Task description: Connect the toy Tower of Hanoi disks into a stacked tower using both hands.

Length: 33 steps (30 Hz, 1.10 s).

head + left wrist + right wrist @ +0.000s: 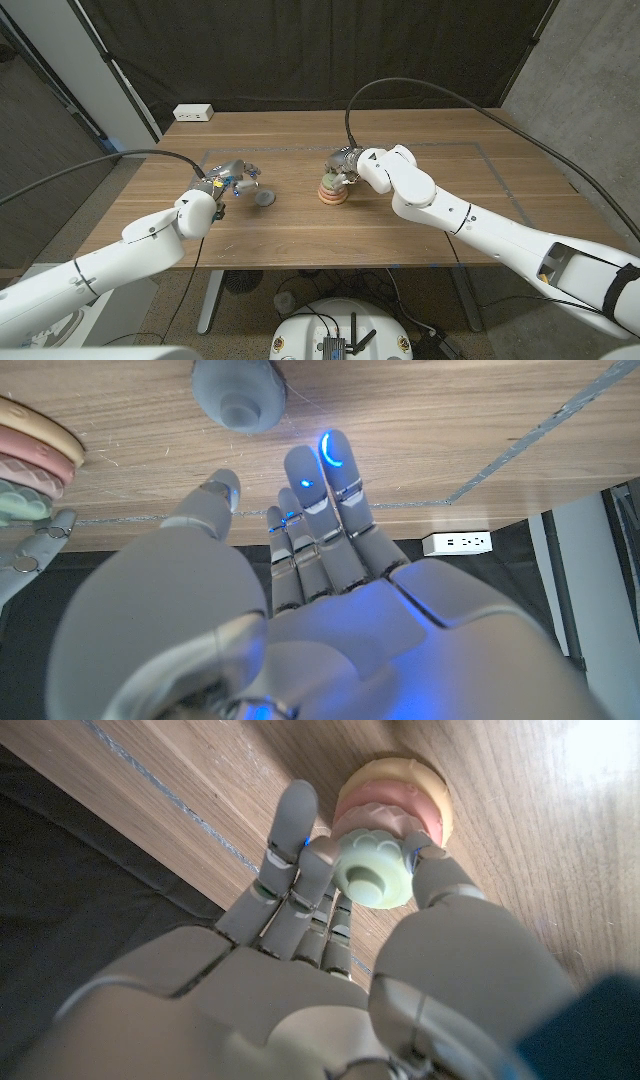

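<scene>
A stack of disks [332, 192] stands at the table's middle, with an orange base and pink rings [412, 795] above it. Its top piece is a pale green disk [374, 868], which my right hand [352, 168] pinches between thumb and fingers [296, 825]. A grey-blue disk [265, 197] lies apart on the wood to the left of the stack. In the left wrist view this disk [240, 395] sits just beyond my left hand's fingertips [330, 455]. My left hand [230, 181] hovers beside it with its fingers apart, holding nothing.
A white power strip [193, 113] lies at the table's far left edge. Thin tape lines [480, 150] mark a rectangle on the wooden table [420, 235]. Dark curtains hang behind.
</scene>
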Tool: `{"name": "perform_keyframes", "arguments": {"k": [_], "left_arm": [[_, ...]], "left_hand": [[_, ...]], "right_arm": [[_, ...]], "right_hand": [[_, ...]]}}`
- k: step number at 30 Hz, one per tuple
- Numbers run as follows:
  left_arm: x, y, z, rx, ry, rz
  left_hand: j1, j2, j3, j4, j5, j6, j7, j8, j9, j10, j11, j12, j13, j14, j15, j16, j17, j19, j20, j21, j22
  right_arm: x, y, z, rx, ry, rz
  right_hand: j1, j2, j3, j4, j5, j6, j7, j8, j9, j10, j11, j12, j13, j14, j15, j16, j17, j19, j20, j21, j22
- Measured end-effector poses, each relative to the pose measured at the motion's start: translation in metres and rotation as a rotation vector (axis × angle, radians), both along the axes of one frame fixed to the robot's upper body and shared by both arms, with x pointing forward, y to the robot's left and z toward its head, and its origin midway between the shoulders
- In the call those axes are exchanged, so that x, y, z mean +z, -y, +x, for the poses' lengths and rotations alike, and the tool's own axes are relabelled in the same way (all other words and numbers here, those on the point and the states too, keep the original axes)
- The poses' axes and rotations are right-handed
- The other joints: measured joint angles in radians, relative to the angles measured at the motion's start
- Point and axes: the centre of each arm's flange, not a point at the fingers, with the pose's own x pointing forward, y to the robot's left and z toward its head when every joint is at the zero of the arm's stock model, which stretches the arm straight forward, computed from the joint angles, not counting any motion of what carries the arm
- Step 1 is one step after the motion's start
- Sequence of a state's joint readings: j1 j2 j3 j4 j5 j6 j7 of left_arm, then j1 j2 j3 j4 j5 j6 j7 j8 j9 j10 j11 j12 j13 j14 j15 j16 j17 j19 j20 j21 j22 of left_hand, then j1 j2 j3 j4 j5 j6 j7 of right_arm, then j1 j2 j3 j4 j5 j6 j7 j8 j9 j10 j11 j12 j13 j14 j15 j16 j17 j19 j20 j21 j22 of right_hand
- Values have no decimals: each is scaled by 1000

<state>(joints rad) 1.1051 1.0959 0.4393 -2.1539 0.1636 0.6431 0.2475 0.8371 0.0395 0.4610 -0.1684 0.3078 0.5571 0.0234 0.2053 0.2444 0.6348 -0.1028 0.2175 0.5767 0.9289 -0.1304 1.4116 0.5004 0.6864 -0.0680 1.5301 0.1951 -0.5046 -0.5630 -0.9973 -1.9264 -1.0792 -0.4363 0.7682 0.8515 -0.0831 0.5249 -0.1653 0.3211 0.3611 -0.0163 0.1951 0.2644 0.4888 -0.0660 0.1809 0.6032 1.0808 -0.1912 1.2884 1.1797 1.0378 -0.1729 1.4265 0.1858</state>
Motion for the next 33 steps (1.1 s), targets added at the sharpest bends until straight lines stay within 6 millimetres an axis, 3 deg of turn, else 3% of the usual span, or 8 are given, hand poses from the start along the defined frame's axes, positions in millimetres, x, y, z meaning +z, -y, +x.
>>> {"name": "perform_keyframes", "arguments": {"k": [5,10,33], "left_arm": [[0,-1,0,0,0,-1],[-1,-1,1,-1,1,-1],[2,-2,2,-3,8,-3]], "left_hand": [[0,0,0,0,0,0,0,0,0,7,-5,0,1,0,0,5,0,0,0,0,0],[0,0,0,0,0,5,-5,0,0,7,-5,0,0,0,0,5,1,0,0,0,0],[0,0,4,-4,0,5,-5,0,0,7,-4,0,0,0,0,5,0,0,0,0,3]], "right_arm": [[2,0,0,-5,4,-2],[4,2,-1,-12,7,0],[12,23,-11,-56,15,53]], "right_hand": [[-6,-6,-14,5,-15,-26,24,0,-5,-25,25,0,-10,-11,4,-13,-4,-5,5,-1,1],[-14,-14,-19,11,-30,-29,27,0,-9,-36,36,0,-18,-11,4,-20,-3,-5,5,-1,3],[-14,-14,-19,11,-45,-25,23,6,-14,-42,43,0,-33,-10,4,-28,-3,-14,7,-8,1]]}}
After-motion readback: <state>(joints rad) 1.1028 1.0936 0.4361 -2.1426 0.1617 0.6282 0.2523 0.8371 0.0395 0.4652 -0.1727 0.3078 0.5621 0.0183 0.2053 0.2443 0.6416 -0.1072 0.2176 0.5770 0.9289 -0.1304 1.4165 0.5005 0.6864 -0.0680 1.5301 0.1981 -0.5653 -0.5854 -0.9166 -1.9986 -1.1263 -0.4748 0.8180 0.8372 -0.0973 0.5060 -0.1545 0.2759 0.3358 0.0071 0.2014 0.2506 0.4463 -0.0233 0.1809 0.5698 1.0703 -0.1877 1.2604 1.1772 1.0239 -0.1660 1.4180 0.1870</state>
